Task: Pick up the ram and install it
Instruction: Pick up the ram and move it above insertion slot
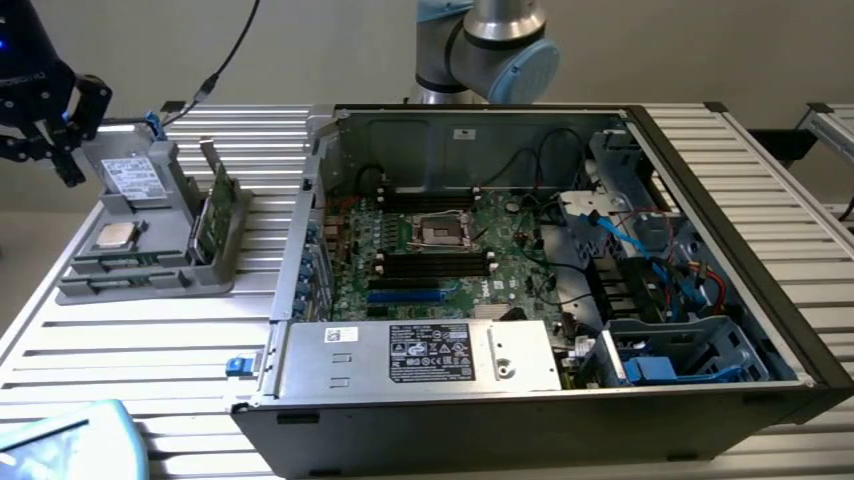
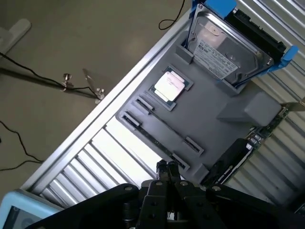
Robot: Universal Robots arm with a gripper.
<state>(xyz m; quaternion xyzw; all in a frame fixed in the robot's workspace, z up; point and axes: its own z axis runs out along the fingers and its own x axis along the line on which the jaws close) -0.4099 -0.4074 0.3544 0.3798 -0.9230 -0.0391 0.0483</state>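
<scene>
End effector (image 1: 60, 160): black, two-fingered. In the wrist view its fingertips (image 2: 167, 168) are pressed together with nothing between them. It hangs at the exterior view's far left, above the outer edge of the grey moulded plastic holder (image 1: 140, 275). It does not touch the holder.

Nearest items, all seated in the holder:
- A grey boxy metal drive with a white label (image 1: 132, 180) in blue brackets, just beside the end effector.
- A small square silver processor chip (image 1: 118, 236) in a recess near the drive.
- Long narrow slots (image 2: 153, 137) moulded into the holder close to the fingertips; they hold the ram sticks.

Task item: the ram (image 1: 218, 215), a long, thin green circuit-board stick. It stands on edge in one of the holder's long narrow slots. It is apart from the end effector. The wrist view shows it close to the fingertips.

The holder and case rest side by side on a slatted aluminium surface (image 1: 134, 340). The case lies open upward, showing a green motherboard (image 1: 514, 250) with black memory slots (image 1: 430, 265). A silver power supply box (image 1: 420, 355) fills the case's near edge.
</scene>
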